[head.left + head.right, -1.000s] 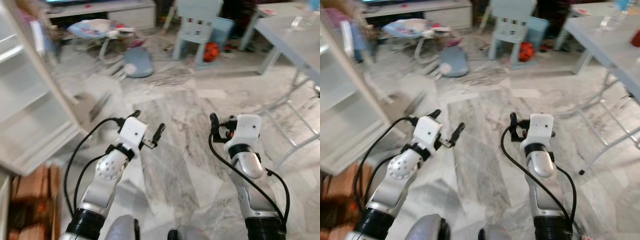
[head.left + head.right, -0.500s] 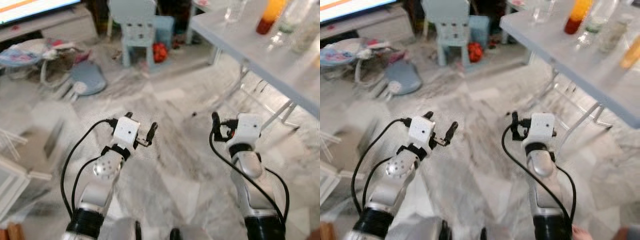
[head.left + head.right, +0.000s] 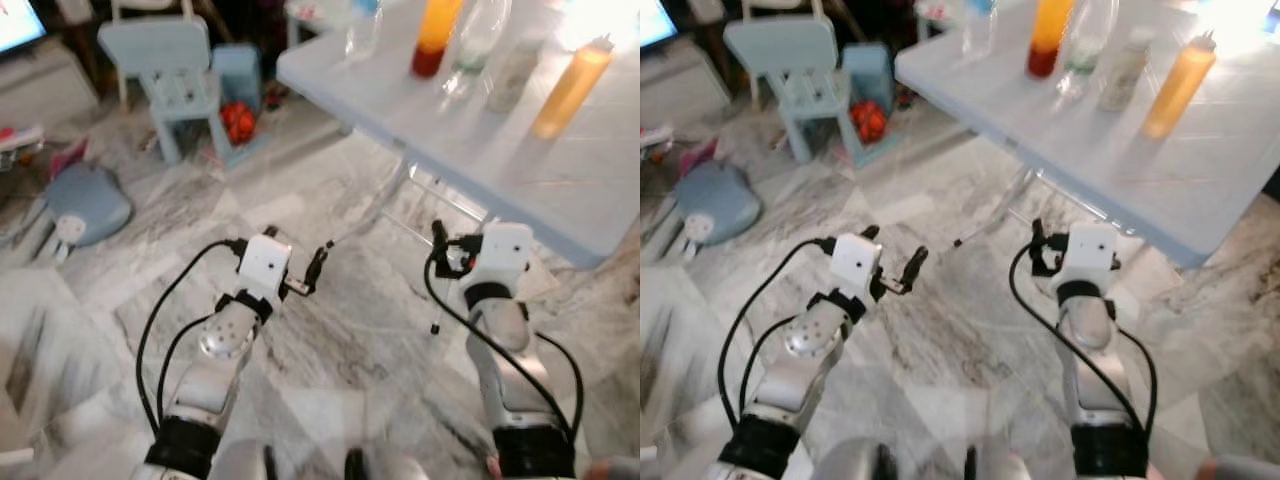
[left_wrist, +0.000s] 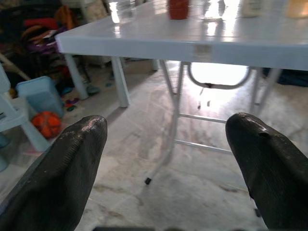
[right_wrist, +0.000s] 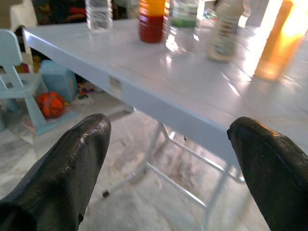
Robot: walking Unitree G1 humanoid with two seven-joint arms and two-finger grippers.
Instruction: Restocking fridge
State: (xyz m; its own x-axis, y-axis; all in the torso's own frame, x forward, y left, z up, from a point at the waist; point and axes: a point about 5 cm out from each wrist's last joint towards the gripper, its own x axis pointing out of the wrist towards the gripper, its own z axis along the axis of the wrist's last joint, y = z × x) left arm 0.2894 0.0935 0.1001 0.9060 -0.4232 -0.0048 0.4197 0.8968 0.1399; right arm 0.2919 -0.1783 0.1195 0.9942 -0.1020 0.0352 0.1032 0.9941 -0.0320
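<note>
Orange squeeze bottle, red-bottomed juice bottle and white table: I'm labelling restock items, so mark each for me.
orange squeeze bottle [image 3: 571, 88], left eye view, middle of its body.
juice bottle [image 5: 151, 21], right wrist view, its red lower part.
white table [image 3: 1110, 150], right eye view, bare tabletop near the front edge.

Left gripper [image 4: 163, 159]: two black fingers [image 4: 62, 168] spread wide, nothing between them. Beyond them, a white desk [image 4: 192, 45] with folding metal legs [image 4: 175, 130] on a grey marbled floor [image 4: 192, 183]. Near the desk's far edge, the red base of a bottle [image 4: 178, 8]; a clear container [image 4: 120, 10] by its corner. Under the corner, a blue box [image 4: 41, 94] beside an orange ball [image 4: 46, 123].
</note>
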